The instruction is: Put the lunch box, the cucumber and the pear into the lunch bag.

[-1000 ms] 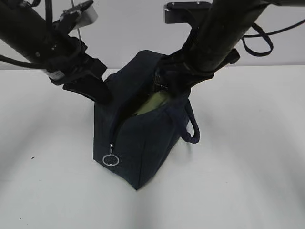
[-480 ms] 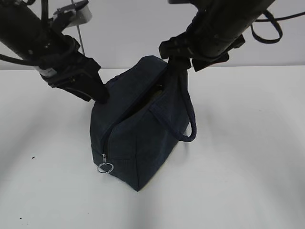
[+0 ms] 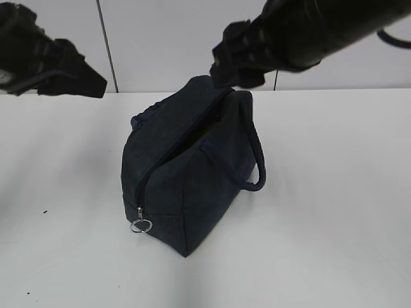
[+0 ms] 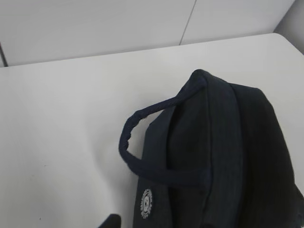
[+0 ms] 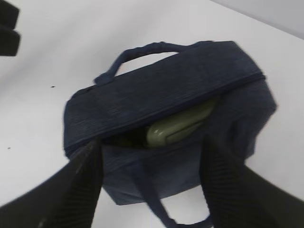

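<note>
As both arms drew back from the lunch bag, I saw it settle on the white table with nothing holding it; a second before, the left arm had pressed against its left flank and the right had been down at its mouth, and now the left gripper hung up and well to the left of the bag while the right gripper sat above its far end. I read that as the loading being largely done, with the zipper not yet drawn.

The right gripper's fingers stood spread wide with nothing between them, framing the bag below; the left gripper was about half open.

The bag stood upright, dark navy and boxy, its zipper slit gaping along the top; the silver ring pull hung at the near end, and one loop handle drooped down the bag's right side. Inside the opening the pale green lid of the lunch box showed; the cucumber and the pear I could not make out, neither in the bag nor on the table beside it.
</note>
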`<state>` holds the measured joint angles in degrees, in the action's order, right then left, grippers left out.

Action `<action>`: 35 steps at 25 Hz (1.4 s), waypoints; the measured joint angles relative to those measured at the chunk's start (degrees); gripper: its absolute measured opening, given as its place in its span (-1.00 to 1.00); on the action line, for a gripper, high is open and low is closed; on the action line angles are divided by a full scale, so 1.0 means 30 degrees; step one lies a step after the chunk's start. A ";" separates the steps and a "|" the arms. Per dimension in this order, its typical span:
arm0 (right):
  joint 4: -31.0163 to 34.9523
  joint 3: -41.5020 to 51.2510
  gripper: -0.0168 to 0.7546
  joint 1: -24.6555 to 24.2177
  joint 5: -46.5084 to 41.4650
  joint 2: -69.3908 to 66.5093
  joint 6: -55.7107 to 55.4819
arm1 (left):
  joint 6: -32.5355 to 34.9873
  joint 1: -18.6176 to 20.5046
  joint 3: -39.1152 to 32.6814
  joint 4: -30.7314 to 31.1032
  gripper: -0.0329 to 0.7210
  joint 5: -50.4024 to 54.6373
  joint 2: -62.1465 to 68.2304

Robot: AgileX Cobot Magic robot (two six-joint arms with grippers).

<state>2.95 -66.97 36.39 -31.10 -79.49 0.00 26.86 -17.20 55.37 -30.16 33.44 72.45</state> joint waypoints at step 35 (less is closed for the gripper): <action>-0.2278 0.9546 0.17 0.5536 2.2392 -0.9405 -0.6158 | 0.0072 -0.0600 -0.9746 0.0127 -0.09 -0.6211 -0.8014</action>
<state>-3.88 -38.33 53.00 36.07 -107.71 -18.47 27.08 -19.00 26.13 -29.78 14.81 48.41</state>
